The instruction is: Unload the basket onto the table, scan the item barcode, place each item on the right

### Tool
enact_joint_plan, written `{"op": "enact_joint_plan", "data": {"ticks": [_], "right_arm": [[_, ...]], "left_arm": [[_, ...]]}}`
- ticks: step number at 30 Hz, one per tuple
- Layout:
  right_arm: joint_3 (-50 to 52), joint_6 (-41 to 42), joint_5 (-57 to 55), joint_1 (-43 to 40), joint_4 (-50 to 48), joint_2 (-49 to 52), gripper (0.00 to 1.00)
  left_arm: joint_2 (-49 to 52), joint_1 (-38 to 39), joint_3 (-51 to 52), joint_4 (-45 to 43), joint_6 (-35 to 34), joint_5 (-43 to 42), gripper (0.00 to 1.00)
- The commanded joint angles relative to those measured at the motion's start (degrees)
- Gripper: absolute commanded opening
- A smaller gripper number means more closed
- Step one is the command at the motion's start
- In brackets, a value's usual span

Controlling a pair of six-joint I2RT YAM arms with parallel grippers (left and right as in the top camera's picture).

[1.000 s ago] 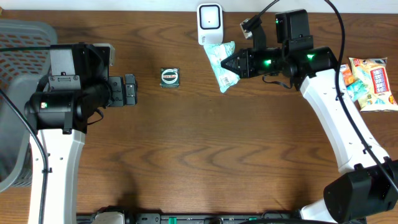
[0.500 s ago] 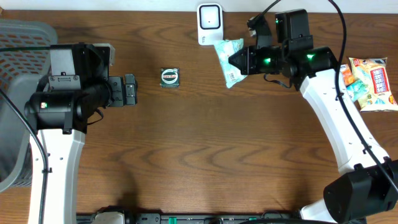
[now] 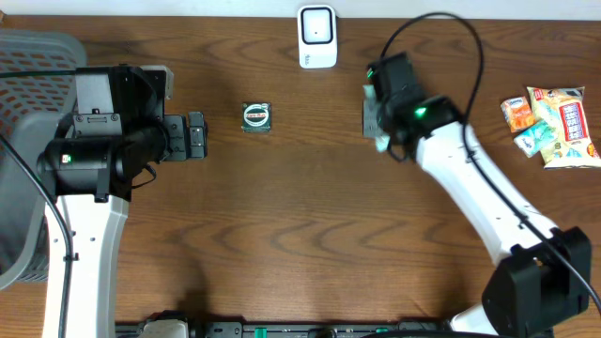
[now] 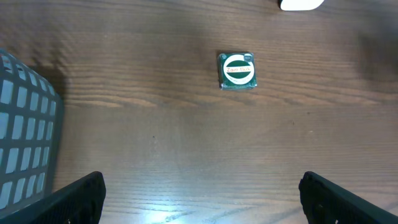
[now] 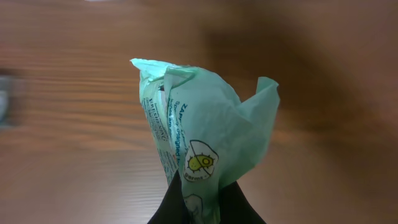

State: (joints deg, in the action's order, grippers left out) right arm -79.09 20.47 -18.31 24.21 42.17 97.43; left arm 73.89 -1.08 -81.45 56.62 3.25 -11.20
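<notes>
My right gripper (image 5: pixel 203 198) is shut on a pale green wipes packet (image 5: pixel 205 127), pinching its lower end so the crumpled packet stands up over the wood. From overhead the right gripper (image 3: pixel 374 120) points down over the table, below and right of the white scanner (image 3: pixel 317 38), and only a sliver of the packet (image 3: pixel 380 142) shows under the wrist. A small square green-and-white item (image 3: pixel 255 116) lies on the table ahead of my left gripper (image 3: pixel 195 136). In the left wrist view that gripper (image 4: pixel 202 202) stands wide open and empty, with the square item (image 4: pixel 237 70) farther ahead.
A grey mesh basket (image 3: pixel 23 141) fills the far left edge and shows in the left wrist view (image 4: pixel 25 143). Several colourful snack packets (image 3: pixel 554 122) lie at the far right. The scanner's corner (image 4: pixel 300 4) peeks in at the top of the left wrist view.
The right arm has swung the green packet away from the scanner, down and to the right, with its wrist turned downward. The left arm has not moved.
</notes>
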Motion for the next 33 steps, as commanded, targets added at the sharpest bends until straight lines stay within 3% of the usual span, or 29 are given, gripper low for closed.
{"op": "enact_joint_plan", "data": {"ticks": [1,15,26,33], "right_arm": [[3.8,3.3,-19.8,2.1,-1.1,-0.7,0.01],[20.0,3.2,-17.3,4.2,-15.1,-0.7,0.01],[20.4,1.1,-14.4,4.3,-16.7,1.4,0.01],[20.3,0.1,-16.7,4.4,-17.0,4.0,0.07]], "left_arm": [[0.2,-0.3,-0.4,0.1,0.6,0.3,0.98],[0.2,-0.3,-0.4,0.1,0.6,0.3,0.98],[0.2,-0.3,-0.4,0.1,0.6,0.3,0.98],[0.2,-0.3,-0.4,0.1,0.6,0.3,0.98]]}}
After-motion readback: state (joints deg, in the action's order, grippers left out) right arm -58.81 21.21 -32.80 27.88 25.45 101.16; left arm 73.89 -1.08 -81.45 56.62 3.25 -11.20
